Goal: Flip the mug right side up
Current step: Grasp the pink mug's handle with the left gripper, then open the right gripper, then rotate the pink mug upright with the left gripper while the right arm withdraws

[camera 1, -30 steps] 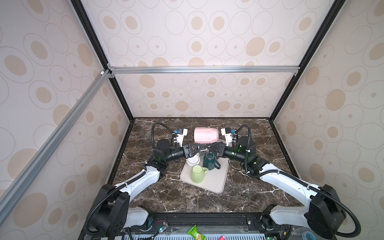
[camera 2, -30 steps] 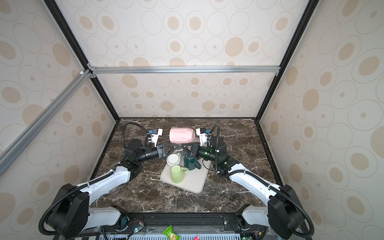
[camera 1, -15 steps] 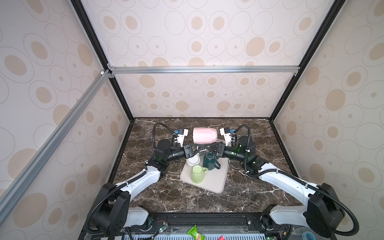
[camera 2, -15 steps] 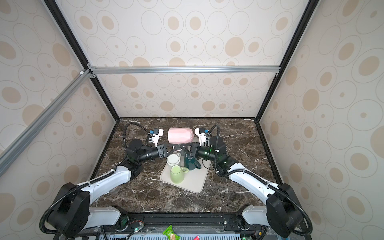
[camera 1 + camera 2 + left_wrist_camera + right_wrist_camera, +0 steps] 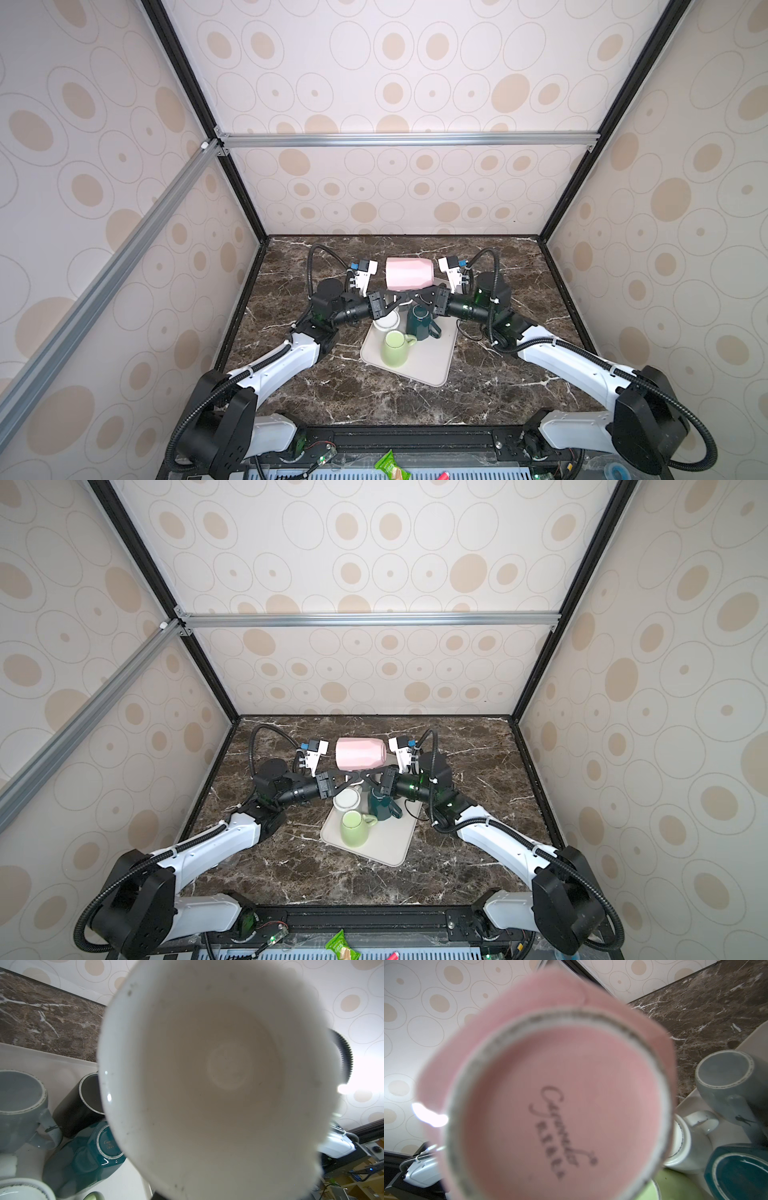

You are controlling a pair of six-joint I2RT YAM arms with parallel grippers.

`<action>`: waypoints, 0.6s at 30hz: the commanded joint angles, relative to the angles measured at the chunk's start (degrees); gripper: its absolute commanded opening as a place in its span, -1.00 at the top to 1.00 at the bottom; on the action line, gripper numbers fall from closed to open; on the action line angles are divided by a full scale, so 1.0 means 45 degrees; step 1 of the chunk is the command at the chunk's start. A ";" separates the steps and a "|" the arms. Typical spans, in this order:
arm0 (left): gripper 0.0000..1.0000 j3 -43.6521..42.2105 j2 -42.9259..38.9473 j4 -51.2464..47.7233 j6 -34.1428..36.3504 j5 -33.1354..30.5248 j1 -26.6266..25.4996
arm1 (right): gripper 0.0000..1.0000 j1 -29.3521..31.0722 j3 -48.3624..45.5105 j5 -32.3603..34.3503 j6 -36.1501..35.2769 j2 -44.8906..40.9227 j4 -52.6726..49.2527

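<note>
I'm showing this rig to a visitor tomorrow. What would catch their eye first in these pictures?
The pink mug stands out: it hangs on its side in mid-air over the far end of the beige tray, with the left gripper and right gripper meeting just under it. On the tray sit a light green mug, upside down, and a dark teal mug.

pink mug (image 5: 560, 1105) base blurred, edges cut off, white mug (image 5: 388, 323) partly hidden under left arm (image 5: 353, 311)
</note>
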 commanded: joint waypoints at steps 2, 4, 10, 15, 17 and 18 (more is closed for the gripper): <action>1.00 0.0820 -0.0693 -0.0697 0.0813 -0.0928 -0.0059 | 0.71 0.0073 -0.0021 0.0009 -0.0809 0.0059 0.0146; 1.00 0.0670 -0.0757 -0.0808 0.0993 -0.1236 -0.0051 | 0.08 0.0058 -0.0031 0.0101 -0.0816 0.0097 0.0117; 1.00 0.0230 -0.0297 -0.0793 0.1103 -0.2019 0.0242 | -0.77 0.0071 -0.0160 0.0546 -0.0681 0.0183 0.0351; 1.00 0.0589 0.0272 -0.0780 0.1080 -0.1617 0.0289 | -0.95 0.0077 0.0068 0.1216 -0.1504 -0.0054 -0.1099; 1.00 0.0741 0.0297 -0.0872 0.1195 -0.1526 0.0328 | -0.95 0.0082 0.0077 0.1714 -0.1866 -0.0252 -0.1689; 1.00 0.0800 0.0321 -0.0831 0.1208 -0.1442 0.0345 | -0.96 0.0067 0.0071 0.1954 -0.2125 -0.0354 -0.1969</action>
